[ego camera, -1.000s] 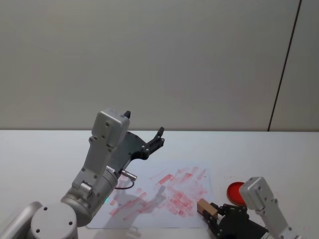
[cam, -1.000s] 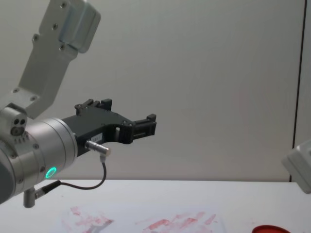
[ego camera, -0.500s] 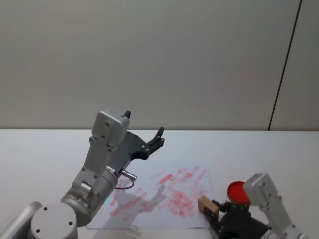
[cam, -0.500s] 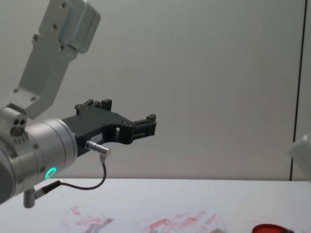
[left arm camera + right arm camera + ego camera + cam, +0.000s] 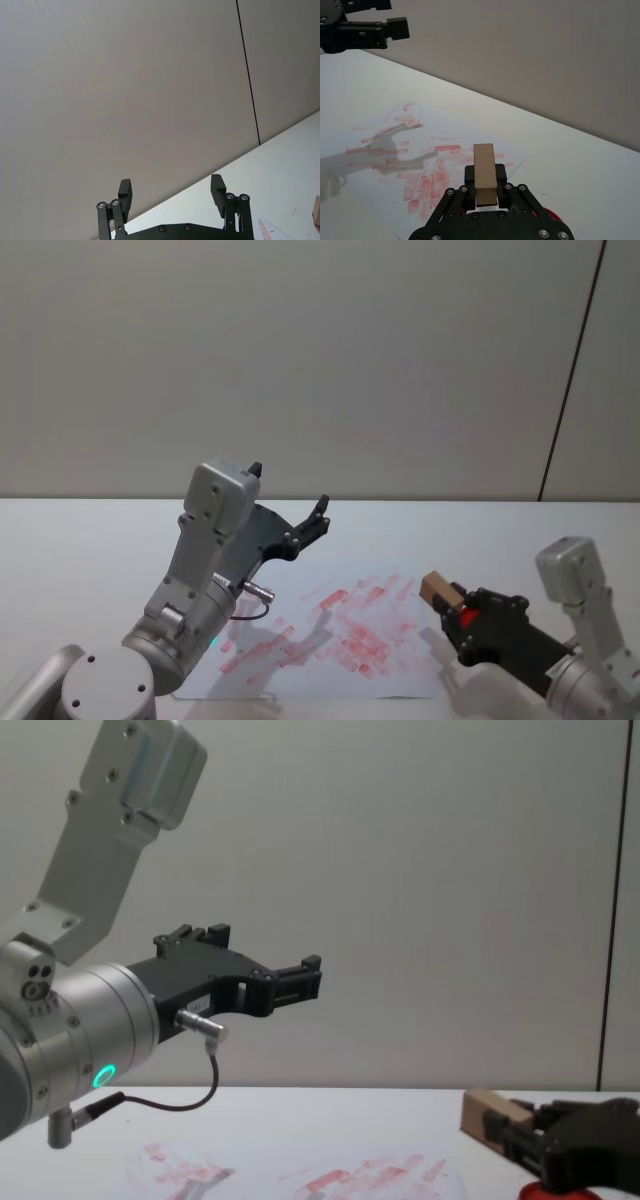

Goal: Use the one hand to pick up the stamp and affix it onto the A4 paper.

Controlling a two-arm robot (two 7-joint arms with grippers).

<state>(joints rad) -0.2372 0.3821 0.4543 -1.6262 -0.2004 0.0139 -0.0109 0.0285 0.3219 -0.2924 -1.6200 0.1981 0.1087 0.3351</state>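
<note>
The tan wooden stamp (image 5: 436, 589) is held above the right edge of the A4 paper (image 5: 330, 632), a white sheet covered with red ink marks. My right gripper (image 5: 455, 606) is shut on the stamp's rear end. In the right wrist view the stamp (image 5: 484, 169) sticks out forward from the black gripper (image 5: 485, 190), over the paper (image 5: 395, 150). From the chest view the stamp (image 5: 485, 1112) hangs clear above the table. My left gripper (image 5: 316, 519) is open and raised high above the paper's far left side, holding nothing.
A red round ink pad (image 5: 551, 216) lies on the white table (image 5: 80, 540) just right of the paper, under my right gripper. The left forearm (image 5: 205, 580) stands over the paper's left part. A plain wall lies behind.
My right gripper has lifted the stamp from near the paper's front right corner and carried it up and farther out over the paper's right edge. The left arm has stayed still.
</note>
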